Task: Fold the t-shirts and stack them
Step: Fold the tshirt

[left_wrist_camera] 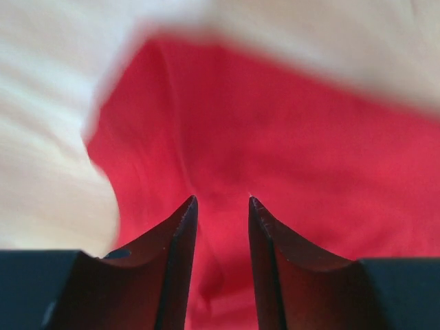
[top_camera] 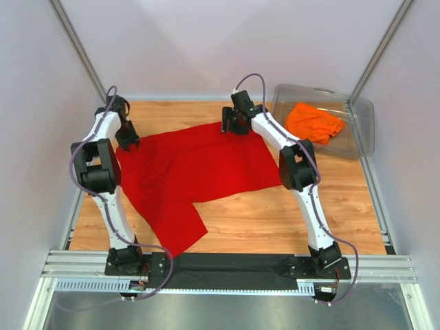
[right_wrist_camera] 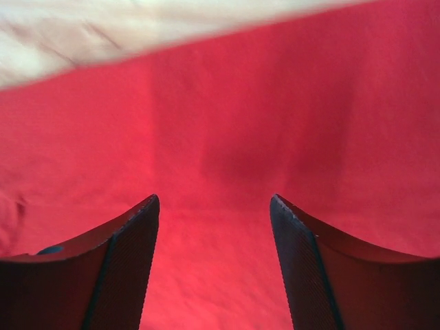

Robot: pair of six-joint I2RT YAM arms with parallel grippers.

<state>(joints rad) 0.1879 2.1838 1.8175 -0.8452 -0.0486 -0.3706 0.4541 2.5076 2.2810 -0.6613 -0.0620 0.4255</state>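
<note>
Item 1, wooden table: carries everything below. Item 2, red t-shirt: spread mostly flat across the table's middle and left, unfolded, with creases at its left side and one long flap running toward the near edge, close to the black strip there. Item 3, clear plastic bin: stands at the far right corner, apart from the red cloth. Item 4, orange t-shirt: crumpled in a heap inside the bin, not yet laid out. Item 5, right gripper: at the far edge of the red t-shirt, jaws spread wide over bare cloth with nothing between them, released. Item 6, left gripper: at the shirt's far left corner, jaws parted by a narrower gap; the wrist view is blurred, but no cloth shows pinched between them, so judged released. Hazards, as judgement: neither fold nor stack looks begun. If one claw closes short of the hem, or gathers a crease and takes two layers, the fold would likely come up skewed. Uneven lifting by the two arms could drag the near flap off the table. Pulling the orange t-shirt out later may catch and shift the bin.
</note>
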